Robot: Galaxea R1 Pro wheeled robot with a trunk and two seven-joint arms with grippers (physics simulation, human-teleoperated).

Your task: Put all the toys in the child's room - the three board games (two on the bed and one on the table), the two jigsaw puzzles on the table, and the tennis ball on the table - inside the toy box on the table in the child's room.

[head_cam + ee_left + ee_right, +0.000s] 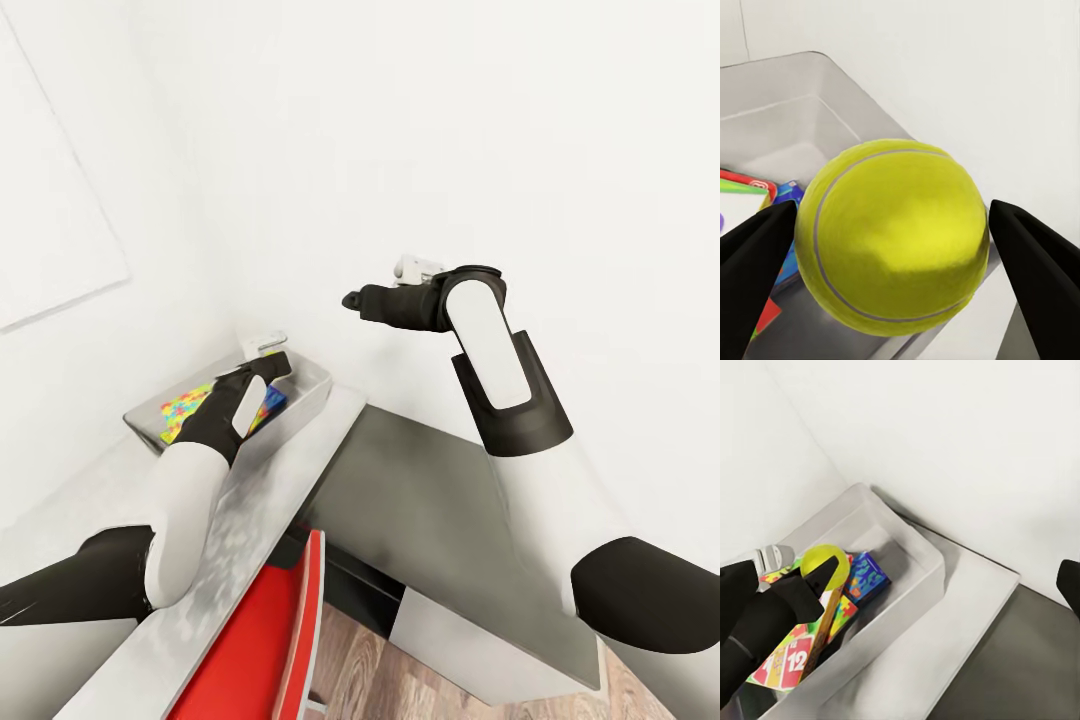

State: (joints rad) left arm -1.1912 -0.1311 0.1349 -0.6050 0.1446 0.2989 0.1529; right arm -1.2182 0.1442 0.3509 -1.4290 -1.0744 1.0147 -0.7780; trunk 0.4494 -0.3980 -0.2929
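Observation:
The tennis ball [892,236], yellow-green, sits between the black fingers [754,274] of my left gripper [272,366], which is shut on it. I hold it just above the inside of the toy box [322,388], a light grey bin at the wall end of the table [300,470]. In the right wrist view the tennis ball [819,562] hangs over the toy box [926,556]. Inside lie a jigsaw puzzle [185,408], a blue board game [866,577] and the SKIP-BO board game [791,660]. My right gripper [352,299] is raised near the wall, open and holding nothing.
A lower dark grey cabinet top [430,500] adjoins the table on the right. A red chair [255,640] stands at the table's front edge over wood-plank floor [350,670]. White walls close in behind the toy box and on the left.

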